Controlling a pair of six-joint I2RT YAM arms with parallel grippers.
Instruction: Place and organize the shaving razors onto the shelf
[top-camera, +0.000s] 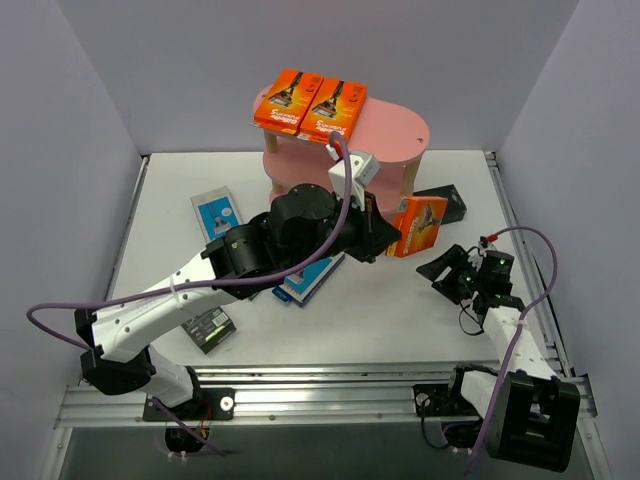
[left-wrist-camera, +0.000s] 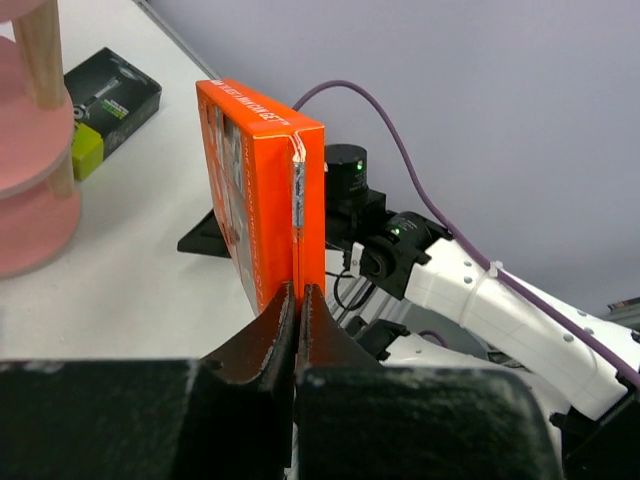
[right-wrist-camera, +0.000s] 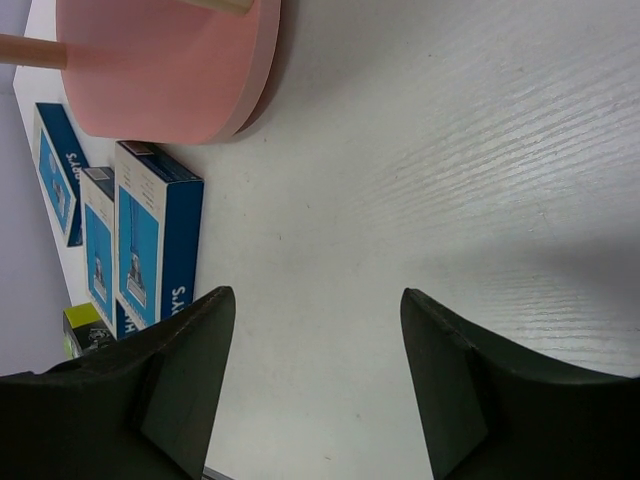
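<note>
Top external view puts the shelf (top-camera: 395, 128) at the far middle of the counter (top-camera: 400, 320), with two orange packs (top-camera: 310, 103) side by side on the left part of its top board, and the held orange pack (top-camera: 418, 226) just beside the shelf's right end; whether it hangs free of the counter I cannot tell. Left wrist view shows the left end effector (left-wrist-camera: 297, 300) pinched almost shut on that pack's thin seam edge, the pack standing upright beyond the jaws. The right end effector (right-wrist-camera: 318, 298) hovers about half open over bare counter, nothing between its fingers. Blue-and-white packs (top-camera: 305, 282) lie partly under the left arm with one more well to the left, a black-and-lime pack (top-camera: 208, 328) sits near the left arm's base, and a second black-and-lime pack (top-camera: 447, 203) lies just behind the held one. Several packs are not yet shelved, so the task looks early. The main risk, as I judge it, is the grip: holding a tall flat pack by a narrow seam leaves it free to swivel or slip during a lift. A pack that has turned could catch a board's rim or a post, or nudge the two already on top toward the edge. The left arm's forearm passes high over the blue-and-white packs and is unlikely to drag them
</note>
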